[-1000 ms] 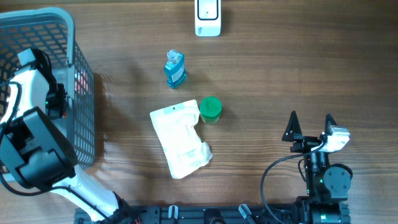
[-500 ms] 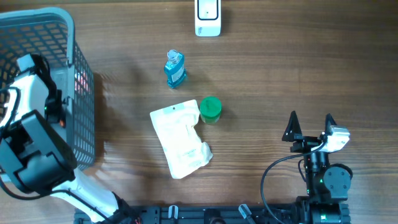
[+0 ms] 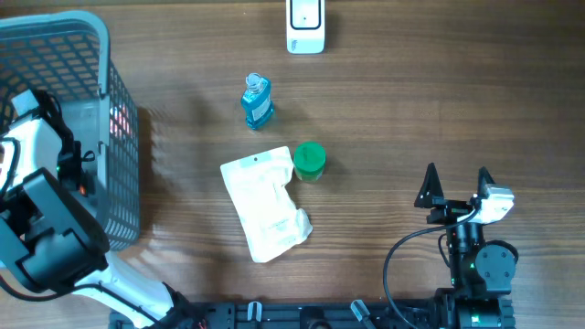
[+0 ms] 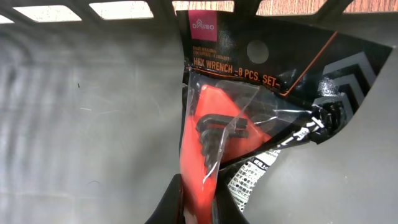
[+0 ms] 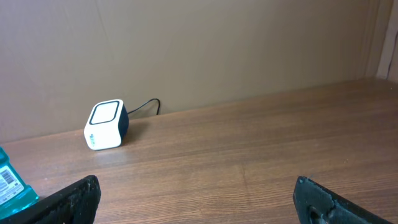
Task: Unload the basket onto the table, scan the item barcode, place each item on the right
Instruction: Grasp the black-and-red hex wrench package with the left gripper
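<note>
In the left wrist view my left gripper (image 4: 198, 200) is shut on the lower edge of a hex wrench set pack (image 4: 249, 93), a clear bag with a black and red card. The pack hangs against the inner wall of the grey basket (image 3: 91, 27). A printed white label (image 4: 252, 174) sits at its lower right. The white scanner (image 3: 305, 26) (image 5: 106, 124) stands at the table's far edge. My right gripper (image 3: 454, 187) (image 5: 199, 199) rests open and holds nothing, near the front right.
A blue bottle (image 3: 257, 100) (image 5: 9, 183) stands mid-table. A green-lidded jar (image 3: 310, 161) touches a white pouch (image 3: 265, 206) lying flat. The basket's walls close round the left arm (image 3: 37, 183) at the table's left edge.
My left gripper has closed on the hex wrench pack inside the basket, and the left arm has shifted slightly to the left. The right arm has not moved.
</note>
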